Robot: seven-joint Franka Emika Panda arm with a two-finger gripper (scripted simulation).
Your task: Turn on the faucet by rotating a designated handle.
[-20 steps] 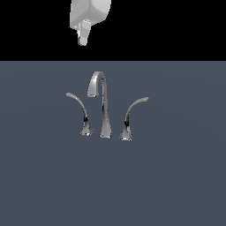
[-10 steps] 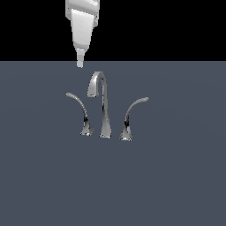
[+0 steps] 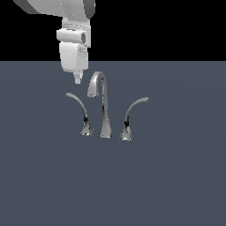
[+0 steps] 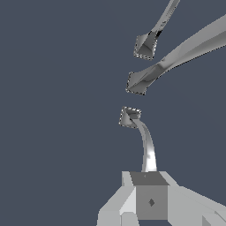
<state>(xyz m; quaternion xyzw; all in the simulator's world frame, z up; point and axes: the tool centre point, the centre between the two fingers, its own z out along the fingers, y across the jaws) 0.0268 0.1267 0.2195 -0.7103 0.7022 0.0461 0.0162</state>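
no readable text, label, brand, number or sign shows anywhere in either view: not on the shiny chrome three-piece faucet (image 3: 104, 110), nor on the white robot gripper (image 3: 77, 80).

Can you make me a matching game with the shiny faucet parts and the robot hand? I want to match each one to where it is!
Things:
1. the handle
2. the spout
3. the other lever
4. the gripper

Places:
A. in the middle, tallest of the three
B. up above, hanging over the handle's arm
C. on the exterior view's right, tip sweeping right
D. on the exterior view's left, tip sweeping left

Pairs: 1-D, 2-A, 3-C, 4-B
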